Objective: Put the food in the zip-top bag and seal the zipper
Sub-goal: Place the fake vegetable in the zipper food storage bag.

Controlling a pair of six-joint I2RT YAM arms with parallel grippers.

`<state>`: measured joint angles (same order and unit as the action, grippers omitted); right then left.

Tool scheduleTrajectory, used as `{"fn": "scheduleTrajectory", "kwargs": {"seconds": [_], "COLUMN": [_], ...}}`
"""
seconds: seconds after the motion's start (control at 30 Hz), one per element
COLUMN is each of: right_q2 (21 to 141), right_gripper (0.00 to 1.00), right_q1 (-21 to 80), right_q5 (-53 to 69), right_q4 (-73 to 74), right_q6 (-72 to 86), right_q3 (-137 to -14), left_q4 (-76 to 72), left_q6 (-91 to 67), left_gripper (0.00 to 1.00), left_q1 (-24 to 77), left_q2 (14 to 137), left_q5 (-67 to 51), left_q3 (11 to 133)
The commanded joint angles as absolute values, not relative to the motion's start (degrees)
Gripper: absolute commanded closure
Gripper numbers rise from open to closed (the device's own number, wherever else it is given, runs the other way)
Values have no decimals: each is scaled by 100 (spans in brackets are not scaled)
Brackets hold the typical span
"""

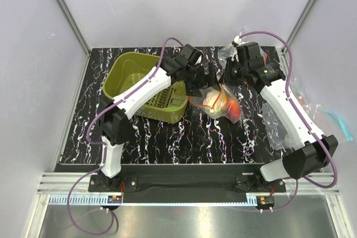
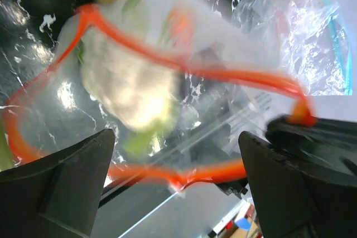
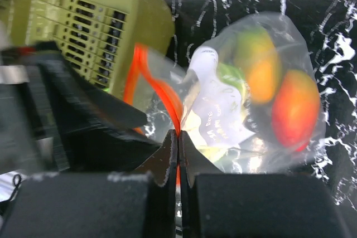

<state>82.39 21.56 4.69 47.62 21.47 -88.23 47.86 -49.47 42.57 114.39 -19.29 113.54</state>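
Right hand [image 3: 178,136] is clamped on the red zipper [image 3: 134,73]; left hand [image 2: 175,154] gapes; pinch steadily along the strip to seal.

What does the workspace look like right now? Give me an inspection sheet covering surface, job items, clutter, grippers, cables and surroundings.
Surface: black white-veined table, no spills seen.
Job's things: zip-top bag to the right of the basket, mouth open; two mango-like fruits and cauliflower inside; zipper unsealed.
Clutter: olive basket under the left arm; spare clear bags at the right edge.
Grippers: left gripper open at the bag mouth; right gripper shut on the zipper.
Cables: purple cables loop along both arms, none across the bag.
Surroundings: white walls; metal rails and some coloured items beyond the table.
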Motion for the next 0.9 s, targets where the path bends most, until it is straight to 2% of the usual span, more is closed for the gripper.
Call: {"fn": "scheduleTrajectory", "kwargs": {"seconds": [0.0, 0.23, 0.43, 0.6, 0.73, 0.87], "right_q2": [8007, 7875, 7831, 7849, 7858, 7840], "right_gripper": [100, 100, 100, 100, 100, 100], "right_q1": [2188, 2180, 2162, 2153, 2145, 2136], "right_q5": [423, 26, -123, -158, -176, -167], "right_q4": [4623, 4755, 4764, 4755, 4764, 4755], "right_q6": [2206, 2188, 2162, 2092, 2083, 2083], "right_q3": [-8737, -8561, -8499, -8517, -8499, -8429], "left_q4": [4597, 4991, 5352, 6195, 6985, 7792], "left_q6": [-4746, -4255, -3816, -3498, -4401, -5772], "left_gripper": [1, 1, 1, 1, 1, 1], "left_q1": [4254, 3895, 2700, 2233, 2232, 2224], "left_q2": [11110, 10399, 9530, 9141, 8746, 8552], "left_q5": [-1608, -1468, -1196, -256, 437, 563], "left_q3": [11804, 11515, 10452, 10423, 10354, 10248]}}
